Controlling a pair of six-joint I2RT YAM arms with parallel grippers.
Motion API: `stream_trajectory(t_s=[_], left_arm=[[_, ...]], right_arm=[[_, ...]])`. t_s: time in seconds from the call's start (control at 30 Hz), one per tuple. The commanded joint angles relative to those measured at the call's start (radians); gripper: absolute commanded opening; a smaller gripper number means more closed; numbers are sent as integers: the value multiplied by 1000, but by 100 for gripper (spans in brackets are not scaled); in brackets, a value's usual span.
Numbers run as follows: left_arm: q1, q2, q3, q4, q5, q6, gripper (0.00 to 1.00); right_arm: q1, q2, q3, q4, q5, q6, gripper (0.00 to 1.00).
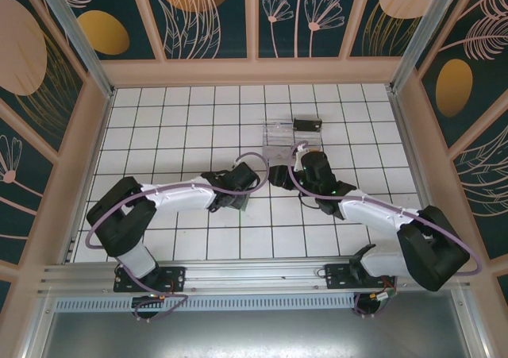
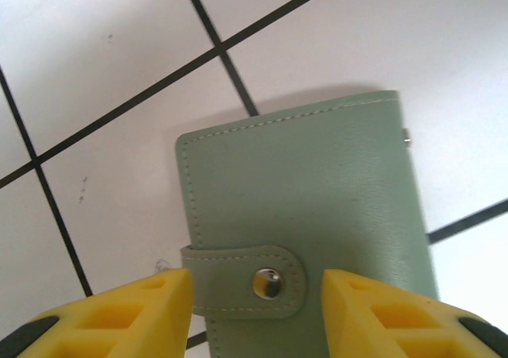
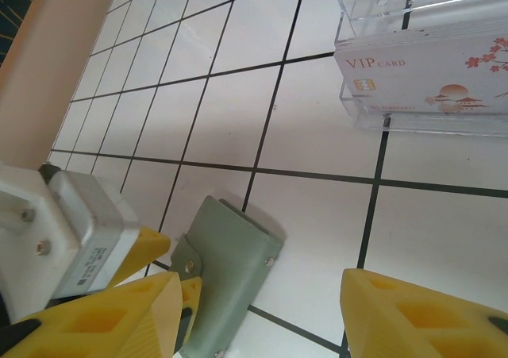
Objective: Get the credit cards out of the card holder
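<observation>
Card holder (image 2: 302, 207) is lying face-up on the white tiles near the middle of the table, closed, with its strap (image 2: 210, 282) buttoned down over the snap stud (image 2: 271, 283). So I'm at the opening step: nothing comes out until that snap is popped.

Left claw (image 2: 255, 282) is right over the strap end, about half open, one yellow finger at the stud's 9 o'clock and the other at its 3 o'clock. The holder is wider than the gap, so nothing is clamped. I can't tell whether the tips are resting on the cover or are just above it.

Right claw (image 3: 262, 282) is on the far side, at roughly 2 o'clock from the holder in the top view. Its jaws are wide and empty, with the holder's edge low between them.

Further out at 1 o'clock is the clear plastic tray (image 3: 357, 112), with a VIP card (image 3: 421, 76) already in it. A small black box (image 1: 306, 125) is at the tray's far right corner.

Next move, as I read it: pin the body with one claw, catch the strap's free end with the other and peel it off the stud. The soft cover may slide or lift instead.
</observation>
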Motion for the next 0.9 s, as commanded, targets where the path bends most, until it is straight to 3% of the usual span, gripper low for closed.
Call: stream_trajectory(t_s=[0.0, 0.6, 0.73, 0.87], left_arm=[[-6, -29, 12, 19, 46, 6, 48], [-5, 108, 17, -3, -36, -1, 46], [-5, 105, 14, -4, -41, -7, 40], [-5, 88, 6, 1, -52, -7, 26]], right_arm=[[-8, 5, 3, -2, 4, 12, 57], [-10, -3, -3, -9, 12, 12, 57], [-10, -5, -4, -8, 9, 14, 57], [-9, -8, -6, -7, 9, 17, 57]])
